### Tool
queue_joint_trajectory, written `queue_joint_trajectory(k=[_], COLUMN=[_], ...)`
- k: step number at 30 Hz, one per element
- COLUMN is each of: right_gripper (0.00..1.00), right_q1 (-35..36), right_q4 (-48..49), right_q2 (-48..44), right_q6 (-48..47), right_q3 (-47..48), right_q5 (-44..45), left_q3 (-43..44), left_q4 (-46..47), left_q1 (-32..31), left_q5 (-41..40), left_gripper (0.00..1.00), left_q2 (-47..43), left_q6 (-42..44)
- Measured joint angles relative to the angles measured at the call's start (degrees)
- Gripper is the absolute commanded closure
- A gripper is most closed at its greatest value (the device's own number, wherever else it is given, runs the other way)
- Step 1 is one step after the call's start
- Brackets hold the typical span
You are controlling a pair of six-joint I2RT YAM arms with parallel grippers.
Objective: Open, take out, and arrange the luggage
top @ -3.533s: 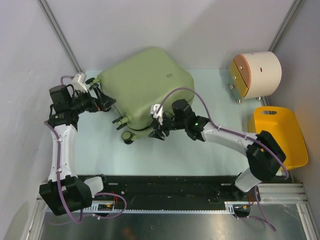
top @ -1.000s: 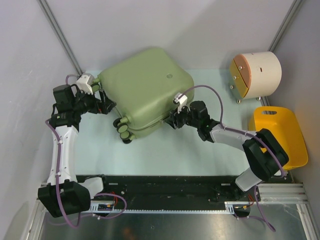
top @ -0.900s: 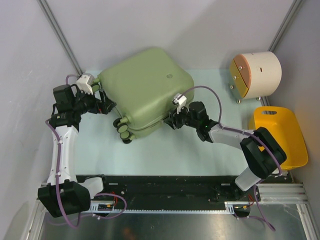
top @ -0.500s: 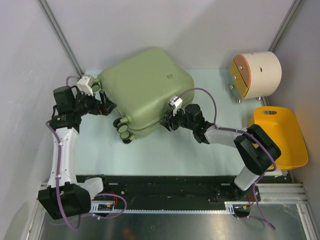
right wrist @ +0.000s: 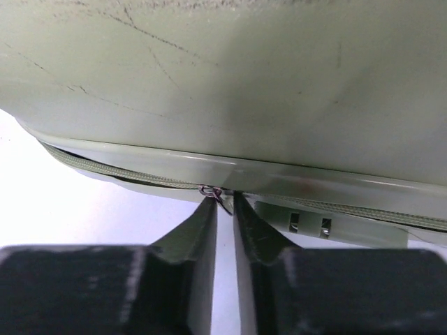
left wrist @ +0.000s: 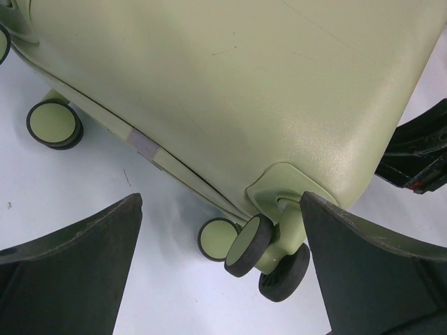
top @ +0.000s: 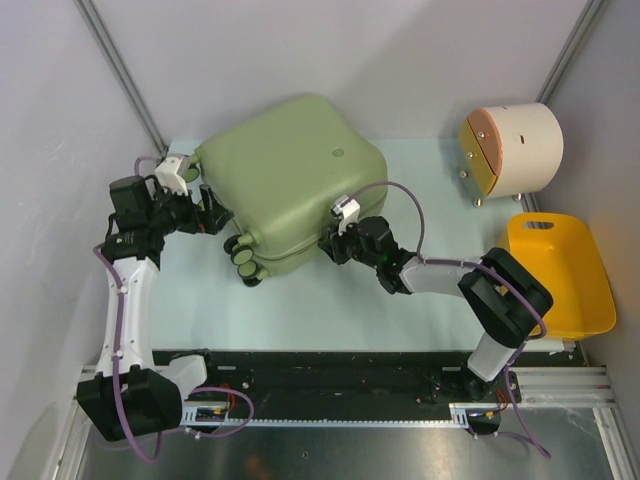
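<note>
Luggage (top: 290, 180) lies flat on the table (top: 330, 310), lid shut, toward the far left of centre, with its wheels (top: 243, 258) at the near-left corner. The right gripper (right wrist: 223, 202) is up against the near edge of the shell, fingers narrowed to a slit, and the zipper pull (right wrist: 215, 191) sits right at their tips. We read that as pinched on the pull, though the bite looks shallow. What matters for the next move is that the zipper track (right wrist: 119, 178) runs crosswise to the fingers, along the near seam and away toward the wheel corner. So the pull must go sideways along the seam, not back toward the base. We think a straight tug outward would probably slip the tab. The left gripper (left wrist: 220, 209) is spread wide, short of the corner caster (left wrist: 248, 244). We can't tell whether either pad touches the shell. It is placed to brace that corner, but the right arm is the one on the zip. The yellow basket (top: 560, 270) and cream drum (top: 515, 145) sit well apart on the right, out of the zip path. Nothing is open yet, so this is early in the task.
</note>
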Motion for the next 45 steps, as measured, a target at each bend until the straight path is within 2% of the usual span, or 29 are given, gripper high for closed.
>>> queue_joint_trajectory(k=[3,10,11,12,13,18,22,23,24,27,30,34,45], right_gripper=[1.0,1.0,0.99,0.8,0.75,0.71,0.86,0.95,1.0,1.0,1.0,1.0,1.0], right_q1=[0.61,1.11,1.27,1.46,1.68,2.43,2.54,2.54,2.54,2.56,2.54,2.51,0.83], right_q4=[-0.07,-0.96,-1.05,-1.07,-1.03,-0.63,0.7,0.85,0.92,1.11,1.18,0.87,-2.12], right_q2=[0.28,0.02,-0.04,-0.07,-0.07,0.44,2.34,2.86,3.21,3.52,3.52,3.34,1.18], right_q6=[0.57,0.61,0.59,0.57,0.46,0.17,-0.02,-0.13,-0.26,-0.74,-0.92,-1.36,-3.19], right_q3=[0.0,0.0,0.0,0.0,0.0,0.0,0.02,0.02,0.02,0.02,0.02,0.02,0.02], right_q5=[0.68,1.88,2.23,2.6,3.04,4.26,4.57,4.74,4.85,5.05,5.11,5.31,5.25], left_q3=[-0.07,-1.33,-1.44,-1.68,-2.08,-3.67,-3.67,-3.67,-3.67,-3.65,-3.65,-3.65,-2.23], left_q4=[0.02,0.02,0.04,0.09,0.09,-0.9,-4.35,-5.55,-6.97,-11.37,-15.15,-17.35,-16.68], left_q1=[0.0,0.0,0.0,0.0,0.0,-0.04,-0.76,-1.18,-1.77,-4.57,-9.92,-16.48,-18.93], left_q5=[-0.04,-0.57,-0.59,-0.61,-0.66,-0.68,-0.74,-0.87,-0.94,-1.51,-3.13,-5.18,-12.39], left_gripper=[0.0,0.0,0.0,0.0,0.0,0.0,0.0,0.0,0.0,0.0,0.0,0.0,0.0], left_q2=[-0.09,-1.55,-1.7,-1.95,-2.34,-4.98,-6.69,-6.86,-6.95,-6.86,-6.58,-5.51,4.02], left_q6=[0.02,0.55,0.59,0.68,1.07,3.74,8.85,10.25,12.15,18.03,23.89,27.76,29.09])
